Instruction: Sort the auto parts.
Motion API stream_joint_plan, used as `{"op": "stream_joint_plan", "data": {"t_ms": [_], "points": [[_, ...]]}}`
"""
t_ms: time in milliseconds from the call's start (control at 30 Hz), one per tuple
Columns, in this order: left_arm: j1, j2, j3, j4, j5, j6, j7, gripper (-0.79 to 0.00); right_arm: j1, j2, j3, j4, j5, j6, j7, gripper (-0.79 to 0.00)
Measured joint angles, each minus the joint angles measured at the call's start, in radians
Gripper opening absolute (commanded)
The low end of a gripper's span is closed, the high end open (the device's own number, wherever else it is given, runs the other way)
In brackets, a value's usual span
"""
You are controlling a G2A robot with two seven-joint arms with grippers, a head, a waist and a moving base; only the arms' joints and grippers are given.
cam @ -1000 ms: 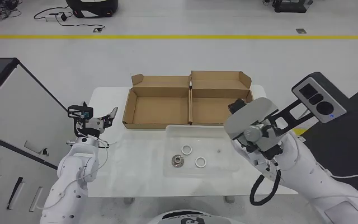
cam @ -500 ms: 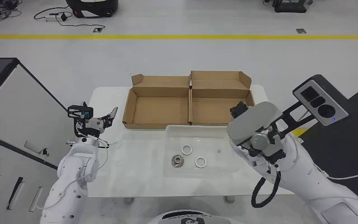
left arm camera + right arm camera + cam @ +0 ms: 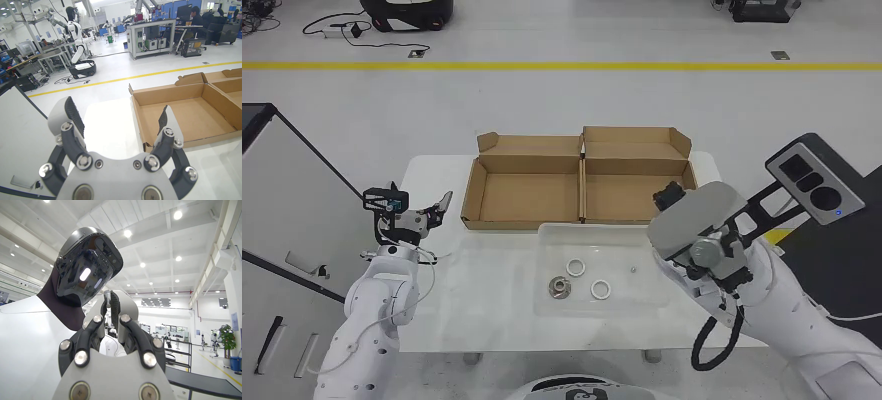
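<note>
1. The white table [image 3: 492,300] carries all the work.
2. 2 open cardboard boxes sit side by side at 12 o'clock from the tray: the left box [image 3: 527,197] and the right box [image 3: 617,197]. Both look bare inside.
3. The clear tray [image 3: 622,295] holds a white ring [image 3: 576,267] and a second white ring [image 3: 600,290] at 5 o'clock from it. Beside them is a metal bearing-like part [image 3: 560,287].
4. The left gripper [image 3: 118,106] hovers at 9 o'clock from the left box, fingers spread wide, holding nothing.
5. The right gripper [image 3: 109,295] points up at the ceiling and pinches the small threaded bolt [image 3: 107,300] near its tips.
6. My judgement for delivering the bolt well:
   - The pinch is shallow, so hold pressure while turning the wrist down.
   - Lower the bolt close to 1 box floor before releasing it.
</note>
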Motion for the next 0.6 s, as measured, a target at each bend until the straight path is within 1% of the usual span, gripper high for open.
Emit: {"op": "stream_joint_plan", "data": {"t_ms": [167,267,367,467,600], "points": [[0.000,0.000,0.000,0.000,0.000,0.000,0.000,0.000,-0.002,0.000,0.001,-0.001,0.001,0.003,0.002,-0.785],[0.000,0.000,0.000,0.000,0.000,0.000,0.000,0.000,-0.030,0.005,0.036,0.001,0.020,0.009,0.036,-0.785],[0.000,0.000,0.000,0.000,0.000,0.000,0.000,0.000,-0.092,0.024,0.122,0.035,0.063,-0.016,0.095,-0.785],[0.000,0.000,0.000,0.000,0.000,0.000,0.000,0.000,-0.143,0.044,0.197,0.033,0.115,-0.017,0.160,-0.785],[0.000,0.000,0.000,0.000,0.000,0.000,0.000,0.000,-0.215,0.078,0.322,0.056,0.204,-0.017,0.302,-0.785]]}}
